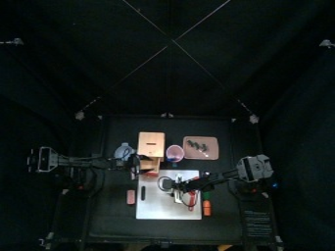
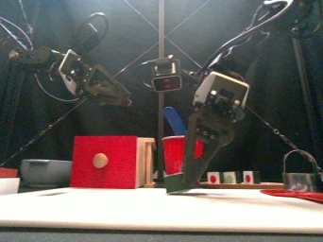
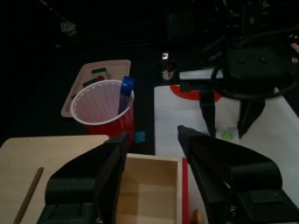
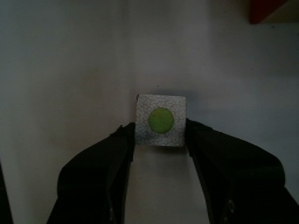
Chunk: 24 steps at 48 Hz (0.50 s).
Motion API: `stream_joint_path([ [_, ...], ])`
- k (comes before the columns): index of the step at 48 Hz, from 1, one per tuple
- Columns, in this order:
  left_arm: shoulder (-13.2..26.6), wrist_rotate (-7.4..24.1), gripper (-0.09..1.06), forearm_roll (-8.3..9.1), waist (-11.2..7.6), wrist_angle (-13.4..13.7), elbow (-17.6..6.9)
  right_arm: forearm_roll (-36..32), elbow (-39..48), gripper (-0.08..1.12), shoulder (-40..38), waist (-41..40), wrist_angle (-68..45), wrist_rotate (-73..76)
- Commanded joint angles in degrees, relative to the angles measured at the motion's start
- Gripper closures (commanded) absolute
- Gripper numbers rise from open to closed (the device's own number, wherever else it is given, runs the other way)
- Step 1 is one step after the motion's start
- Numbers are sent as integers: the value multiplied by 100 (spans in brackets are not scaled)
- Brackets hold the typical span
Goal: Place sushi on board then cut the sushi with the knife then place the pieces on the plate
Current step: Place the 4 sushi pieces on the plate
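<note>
On the white board (image 1: pixel 157 183) lies one sushi piece (image 4: pixel 162 121), white with a green centre. My right gripper (image 4: pixel 162 128) reaches down to it, one jaw against each of its sides, shut on it. In the front view the right gripper (image 2: pixel 184 178) touches down at the board (image 2: pixel 151 208). Other sushi pieces (image 1: pixel 197 145) lie on the pink tray (image 1: pixel 211 152). The blue knife (image 2: pixel 173 119) stands in the red cup (image 2: pixel 177 156). My left gripper (image 3: pixel 149 149) hangs open over the wooden box (image 3: pixel 146 188), holding nothing.
The wooden box (image 1: pixel 151 149) and red cup (image 1: pixel 174 152) stand behind the board. A blue-grey bowl (image 2: pixel 44 171) sits at the left, a metal cutter (image 2: pixel 300 177) at the right. A red thing (image 1: pixel 207 206) lies by the board's right edge, another (image 1: pixel 129 196) left of the board.
</note>
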Motion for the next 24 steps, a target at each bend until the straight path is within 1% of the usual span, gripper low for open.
stream_joint_path([
  [1, -88, -9, 11, 0, -9, -18, -62, 44, -132, 23, -158, 70, 62, -18],
  [18, -114, -9, 12, 0, -9, -18, -53, 26, -316, 8, -272, 141, 563, -62],
  [24, -114, -9, 12, -9, -9, -18, -44, 26, -466, 7, -220, 97, 650, -53],
])
